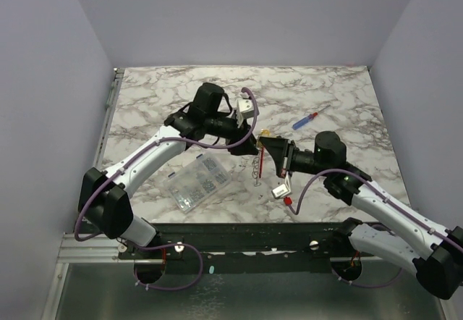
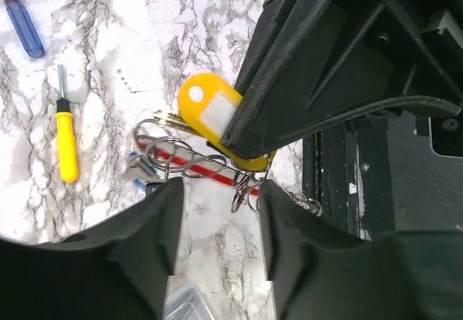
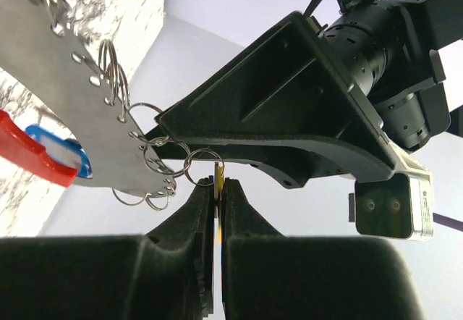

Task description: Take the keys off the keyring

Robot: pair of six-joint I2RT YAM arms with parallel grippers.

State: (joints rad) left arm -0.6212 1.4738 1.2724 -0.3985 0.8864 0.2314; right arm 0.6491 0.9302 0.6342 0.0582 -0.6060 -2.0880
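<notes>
Right claw (image 3: 218, 187) pinched shut on yellow key tag (image 2: 184, 110). Keyring (image 3: 79, 95) dangles below tag (rings, red band), just right of parts box (image 1: 199, 181). Left claw (image 2: 219, 197) spread open, also right of box.

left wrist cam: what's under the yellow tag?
Visible: wire rings and the red band, blue tags at their left. The right gripper, shut on the tag, covers its lower end; whatever lies beneath there is hidden.
</notes>
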